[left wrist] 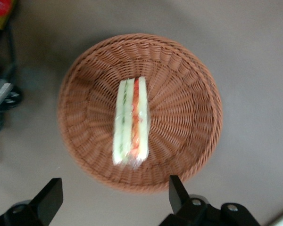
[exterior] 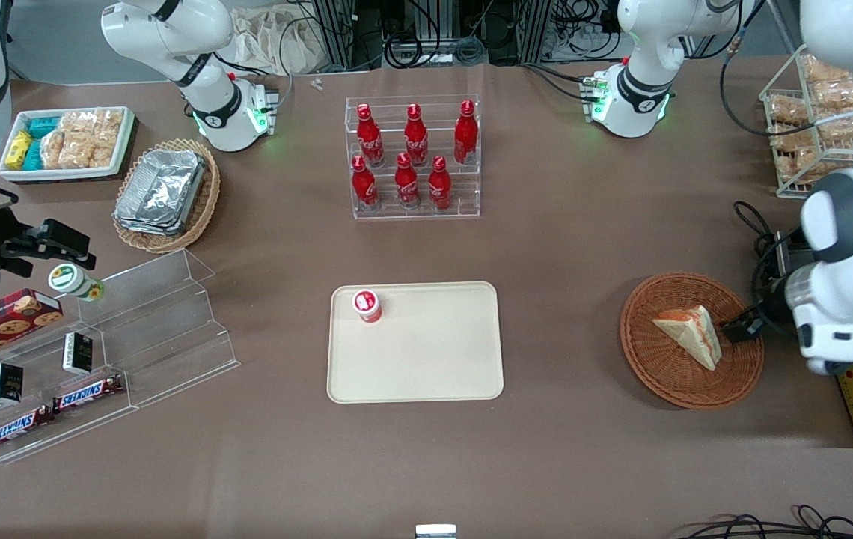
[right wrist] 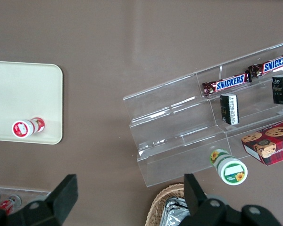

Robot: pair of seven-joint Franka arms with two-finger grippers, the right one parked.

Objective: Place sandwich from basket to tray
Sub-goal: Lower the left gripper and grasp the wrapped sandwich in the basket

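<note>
Clearly your gripper (left wrist: 113,200) hung spread above the basket (left wrist: 188,94); the wrapped sandwich (left wrist: 131,122) inside looked light, soft and slippery, so pinch its bread faces gently.

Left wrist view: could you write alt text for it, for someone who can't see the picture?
A wrapped sandwich lies in the middle of a round, reddish-brown wicker basket on a brown table, seen from directly above. The left arm's end effector hangs above the basket's rim, its two dark fingers spread open and touching nothing.
</note>
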